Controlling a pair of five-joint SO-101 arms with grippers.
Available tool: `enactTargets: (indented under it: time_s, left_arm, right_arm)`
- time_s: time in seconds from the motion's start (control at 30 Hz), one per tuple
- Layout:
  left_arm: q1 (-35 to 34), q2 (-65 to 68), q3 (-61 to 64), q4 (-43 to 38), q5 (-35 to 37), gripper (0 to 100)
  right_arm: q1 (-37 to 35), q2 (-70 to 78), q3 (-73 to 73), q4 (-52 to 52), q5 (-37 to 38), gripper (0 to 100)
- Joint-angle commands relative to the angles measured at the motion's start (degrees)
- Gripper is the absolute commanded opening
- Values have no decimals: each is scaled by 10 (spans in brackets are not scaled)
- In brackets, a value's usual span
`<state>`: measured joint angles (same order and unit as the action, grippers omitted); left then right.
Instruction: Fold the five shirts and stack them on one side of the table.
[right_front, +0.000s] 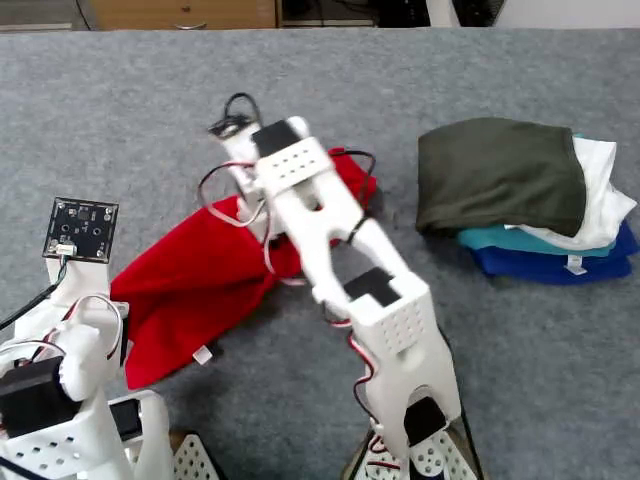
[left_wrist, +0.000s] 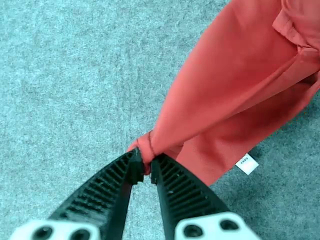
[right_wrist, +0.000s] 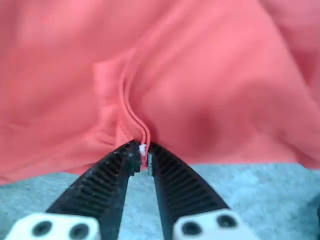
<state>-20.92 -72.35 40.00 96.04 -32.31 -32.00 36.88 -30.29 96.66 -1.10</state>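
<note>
**Grey felt table, fifth shirt gripped at two points**

Grey felt covers the table (right_front: 120, 120) from edge to edge; a strip of wooden furniture runs along the top of the high view.

- Stack (right_front: 520, 200) at the right of the frame: four folded shirts, dark olive on top, then white, teal and blue. That side looks to be the chosen stacking side.
- Red shirt (right_front: 200, 285) lies left of centre as a long, loosely gathered band, well apart from the stack. It runs from lower left up toward the middle. A small white tag (right_front: 203, 354) shows at its lower edge.
- Left arm (right_front: 70, 370), lower left corner: jaws clenched on a bunched corner of the red shirt (left_wrist: 235, 85), with cloth pinched right at the tips and the tag (left_wrist: 247, 164) just beside.
- Right arm (right_front: 350, 270) reaches up the centre of the frame over the far end of the shirt. Its jaws are clenched on a thin seam or hem ridge of the red shirt (right_wrist: 200, 75).

Judgement: one grip at each end suggests the cloth is held to be drawn taut or lifted for spreading before folding. Four of five appear done. The risk is a thin pinch slipping under tension.
</note>
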Motion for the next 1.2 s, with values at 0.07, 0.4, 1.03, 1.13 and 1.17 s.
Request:
enactTargets:
  time_s: [0.07, 0.4, 1.03, 1.13, 1.17]
  left_arm:
    - [-1, -1, -7, 1, 4, 18]
    - [1, -2, -4, -3, 4, 18]
    - [3, -1, -4, -32, 2, 18]
    - [3, -1, -6, -32, 2, 18]
    - [3, -1, -6, -32, 2, 18]
  right_arm:
    - [68, -58, -6, 38, 40, 3]
    - [218, -251, 286, 35, 94, 4]
    - [309, -1021, 734, -190, 239, 323]
    - [276, -1039, 720, -231, 206, 281]
    - [258, -1029, 716, -246, 197, 260]
